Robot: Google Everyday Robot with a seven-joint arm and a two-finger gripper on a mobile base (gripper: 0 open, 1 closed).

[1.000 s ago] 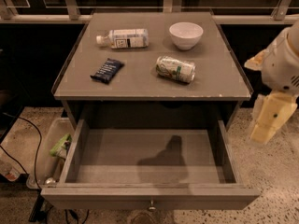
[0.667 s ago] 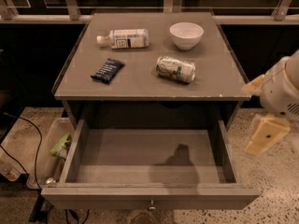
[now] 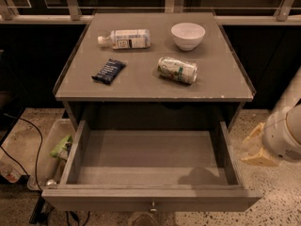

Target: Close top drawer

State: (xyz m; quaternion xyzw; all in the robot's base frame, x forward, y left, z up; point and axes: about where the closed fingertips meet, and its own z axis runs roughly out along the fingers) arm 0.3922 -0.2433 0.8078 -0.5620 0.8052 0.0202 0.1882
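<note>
Gripper (image 3: 257, 149) hangs just off the right wall of the top drawer (image 3: 108, 199), nothing visibly in its grasp and its fingers partly open; the drawer, standing wide open and empty, looks rigid, light-running and best pushed at its flat front beside the knob (image 3: 152, 206).

We see the arm (image 3: 286, 126) at the right edge: a smooth, rounded white shell with a small darker patch low on its side. The gripper (image 3: 256, 147) sits at its lower left, near right in the scene, pale cream and angular.
</note>
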